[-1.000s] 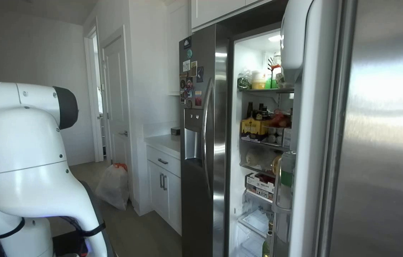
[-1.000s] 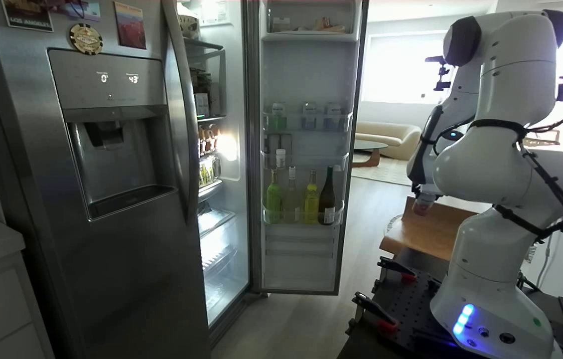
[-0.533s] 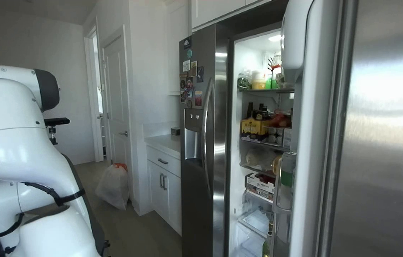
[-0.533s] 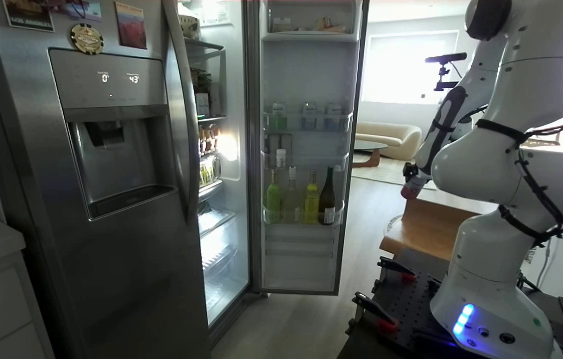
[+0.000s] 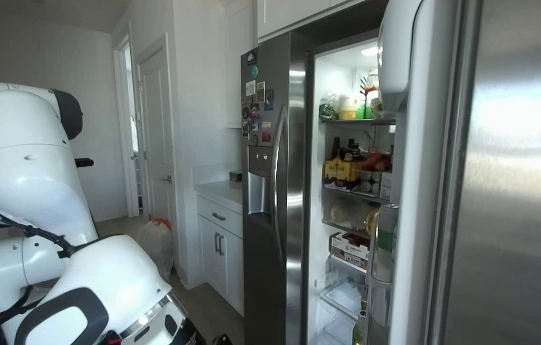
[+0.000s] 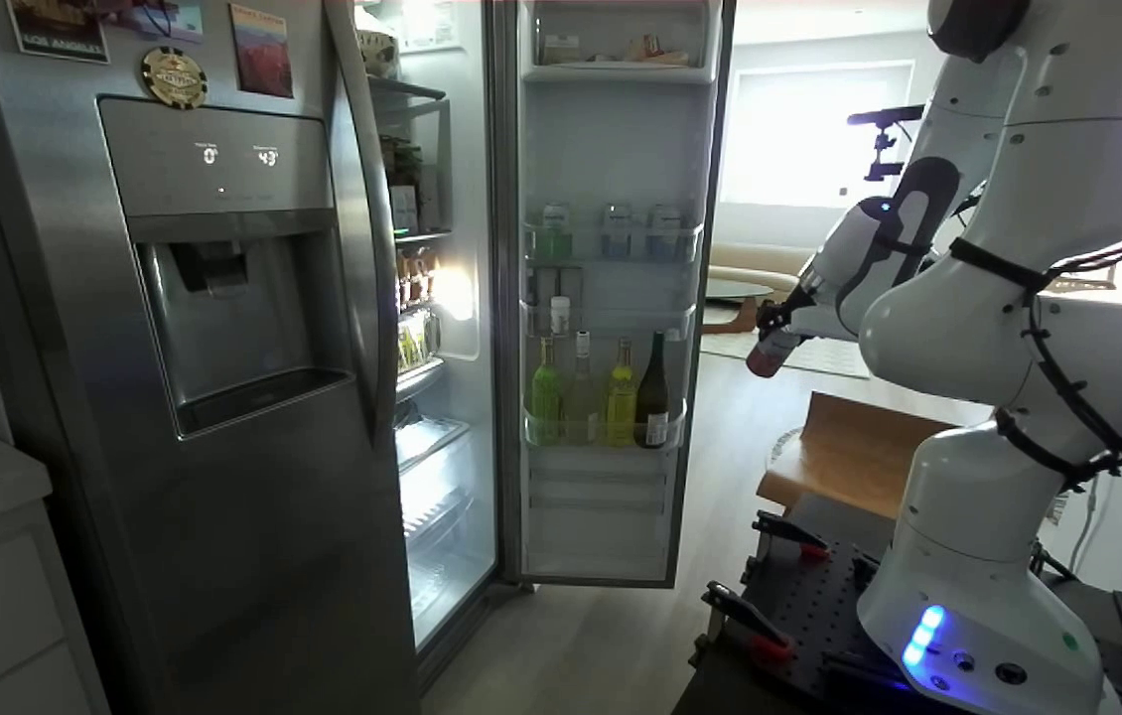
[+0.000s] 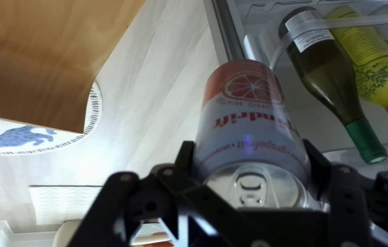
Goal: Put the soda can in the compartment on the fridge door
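The soda can [image 7: 245,113], red-orange at one end and white at the other, is held in the wrist view. My gripper [image 7: 251,157] is shut on it, a finger on each side near the tab end. In an exterior view the gripper [image 6: 781,328] holds the can [image 6: 768,359] tilted in the air, apart from the fridge door [image 6: 611,149]. The door stands open with its white lining and clear compartments showing. Its lower compartment [image 6: 606,434] holds several bottles, and an upper one [image 6: 611,243] holds cans. Its steel outside [image 5: 514,191] also shows. There the can is out of view.
A brown wooden seat [image 6: 839,467] stands below the arm, also in the wrist view [image 7: 43,61]. The dispenser door [image 6: 223,556] is shut. A dark bottle [image 7: 331,75] and a yellow bottle [image 7: 374,61] are close beyond the can in the wrist view.
The arm has reached out toward the fridge door. The gripper and can have moved left and up in an exterior view, and the can tilts more. The can stays gripped.
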`<state>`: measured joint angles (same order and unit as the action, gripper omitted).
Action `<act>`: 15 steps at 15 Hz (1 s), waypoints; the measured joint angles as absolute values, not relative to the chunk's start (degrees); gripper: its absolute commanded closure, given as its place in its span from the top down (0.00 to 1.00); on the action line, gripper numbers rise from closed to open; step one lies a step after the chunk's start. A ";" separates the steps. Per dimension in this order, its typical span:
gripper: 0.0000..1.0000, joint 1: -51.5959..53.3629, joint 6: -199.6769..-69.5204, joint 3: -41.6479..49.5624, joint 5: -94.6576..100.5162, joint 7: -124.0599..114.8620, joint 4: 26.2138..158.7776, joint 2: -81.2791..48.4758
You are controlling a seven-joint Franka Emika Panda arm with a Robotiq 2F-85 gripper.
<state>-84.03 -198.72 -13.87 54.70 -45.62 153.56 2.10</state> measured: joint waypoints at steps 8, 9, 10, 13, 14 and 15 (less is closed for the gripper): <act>0.49 -63.25 -198.69 -2.59 63.25 -65.69 150.90 6.64; 0.49 -58.87 -198.69 0.76 63.33 -67.05 151.02 7.88; 0.49 -54.32 -198.68 4.58 63.40 -67.90 151.35 9.33; 0.49 -41.50 -198.66 18.03 63.52 -67.71 154.05 14.97; 0.49 -38.00 -198.65 22.67 63.69 -67.09 155.29 17.02; 0.49 -34.99 -198.65 27.32 63.88 -65.88 156.62 19.11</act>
